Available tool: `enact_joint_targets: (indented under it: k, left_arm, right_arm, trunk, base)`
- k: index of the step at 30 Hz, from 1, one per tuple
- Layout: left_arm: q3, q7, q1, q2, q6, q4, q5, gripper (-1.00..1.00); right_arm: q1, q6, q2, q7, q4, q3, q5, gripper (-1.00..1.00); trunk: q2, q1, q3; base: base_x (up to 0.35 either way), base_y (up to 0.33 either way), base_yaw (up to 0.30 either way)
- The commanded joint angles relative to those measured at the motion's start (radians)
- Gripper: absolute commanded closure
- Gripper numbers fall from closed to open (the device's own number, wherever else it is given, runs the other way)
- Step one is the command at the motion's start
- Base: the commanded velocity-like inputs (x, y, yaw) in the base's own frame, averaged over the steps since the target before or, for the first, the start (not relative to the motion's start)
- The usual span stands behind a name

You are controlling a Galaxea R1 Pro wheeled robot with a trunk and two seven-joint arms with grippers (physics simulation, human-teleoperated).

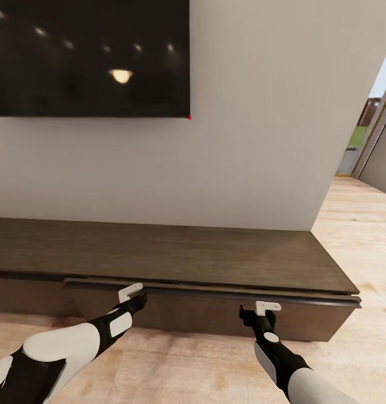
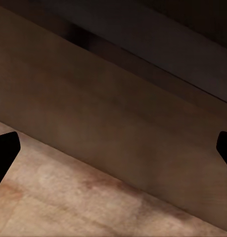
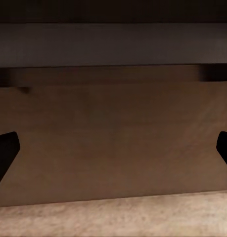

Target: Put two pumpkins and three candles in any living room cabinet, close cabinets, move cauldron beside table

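Head view looks down on the wall (image 1: 254, 140) and the dark television (image 1: 89, 56) hung on it, then on the cabinet (image 1: 176, 255) running long and low beneath, on the wooden floor (image 1: 350, 224). One drawer front (image 1: 215, 311) stands slightly proud of the cabinet body, a thin gap showing along its upper edge; nothing of its inside can be seen, so what it holds cannot be told. Both arms reach to that front, probably to push it shut or draw it out. The left gripper (image 1: 131, 292) sits at the drawer's upper lip, the right gripper (image 1: 267, 307) just below it. In both wrist views the fingertips stand wide apart with nothing between them, facing the brown drawer face.
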Motion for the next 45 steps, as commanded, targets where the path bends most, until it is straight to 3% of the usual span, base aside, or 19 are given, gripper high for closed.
enact_joint_targets:
  k: [1,45]
  left_arm:
    - [-0.005,0.006,-0.002,0.001,-0.007,-0.005,0.005,-1.00]
    - [-0.005,0.006,-0.002,0.004,-0.007,-0.005,0.005,-1.00]
  right_arm:
    - [-0.001,-0.004,-0.001,-0.006,0.001,0.009,-0.010,-1.00]
    - [-0.001,-0.006,-0.001,-0.006,-0.002,0.009,-0.009,-1.00]
  trunk:
    - [0.000,0.000,-0.001]
    - [0.000,0.000,-0.001]
  base:
    - [0.008,0.000,0.000]
    - [0.045,0.000,0.000]
